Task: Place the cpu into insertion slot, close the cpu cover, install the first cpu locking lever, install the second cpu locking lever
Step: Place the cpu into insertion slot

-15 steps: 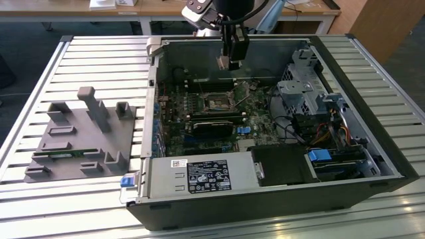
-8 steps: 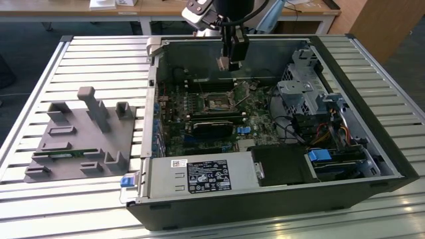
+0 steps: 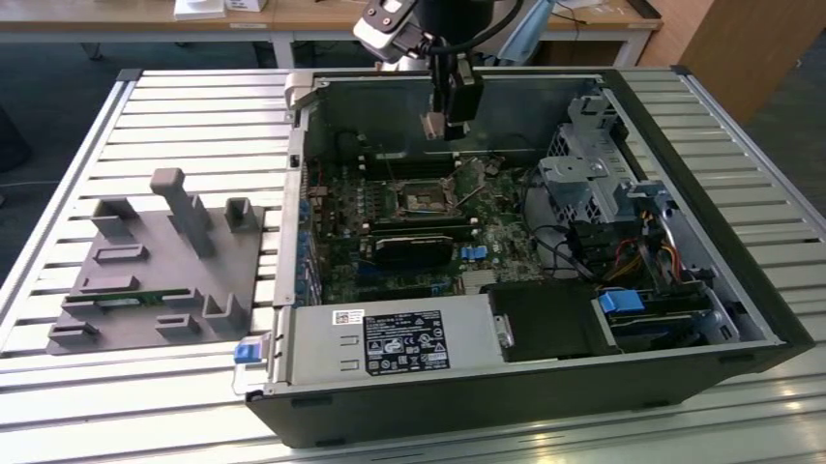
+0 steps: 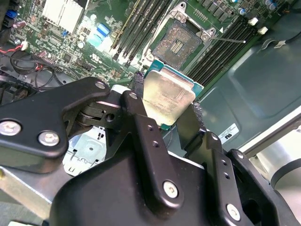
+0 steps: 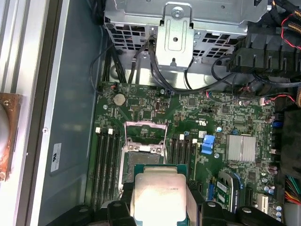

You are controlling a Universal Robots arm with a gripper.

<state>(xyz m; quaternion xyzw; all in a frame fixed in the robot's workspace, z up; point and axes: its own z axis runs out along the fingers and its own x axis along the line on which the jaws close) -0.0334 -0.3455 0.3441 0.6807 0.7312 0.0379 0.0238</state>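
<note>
My gripper (image 3: 442, 124) hangs over the open computer case, shut on the cpu (image 3: 435, 127), a small pale silvery-tan chip. In the second wrist view the cpu (image 4: 167, 96) sits clamped between two black fingers (image 4: 139, 94), edge-on grip, its metal face showing. The insertion slot (image 3: 420, 198) lies below it on the green board, uncovered, its contact field visible (image 4: 179, 42). In the first wrist view the cpu (image 5: 160, 193) hovers just short of the insertion slot (image 5: 141, 157), and the cpu cover (image 5: 145, 128) stands swung open at the slot's far side.
A grey holder block (image 3: 155, 271) rests on the slatted table at the exterior view's left. Inside the case are a long black card (image 3: 413, 246), the power supply (image 3: 387, 343), a metal drive cage (image 3: 594, 184) and loose cables (image 5: 263, 84). Memory slots (image 5: 106, 160) flank the socket.
</note>
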